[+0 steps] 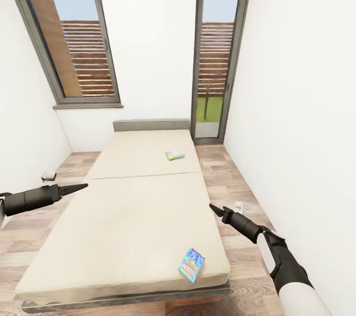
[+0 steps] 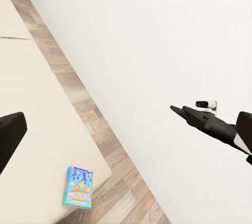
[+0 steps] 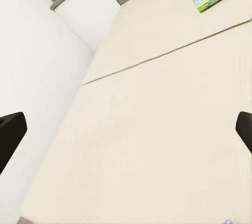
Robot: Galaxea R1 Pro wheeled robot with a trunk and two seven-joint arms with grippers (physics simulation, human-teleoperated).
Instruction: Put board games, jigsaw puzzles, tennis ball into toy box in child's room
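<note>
Beige mattress bed point(image 1: 123, 217), two flat printed board games point(image 1: 191, 265) waiting.
My left claw point(image 1: 81, 187) and right claw point(image 1: 213, 208) look closed, empty; the blue box lies near the foot edge, so nudging could drop it.

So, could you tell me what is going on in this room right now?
The robot faces the bed with both arms out and nothing held. Two board games lie on it: a blue one near the foot corner by the right gripper, a green-white one farther up. The left gripper hangs beside the bed's other edge.
</note>
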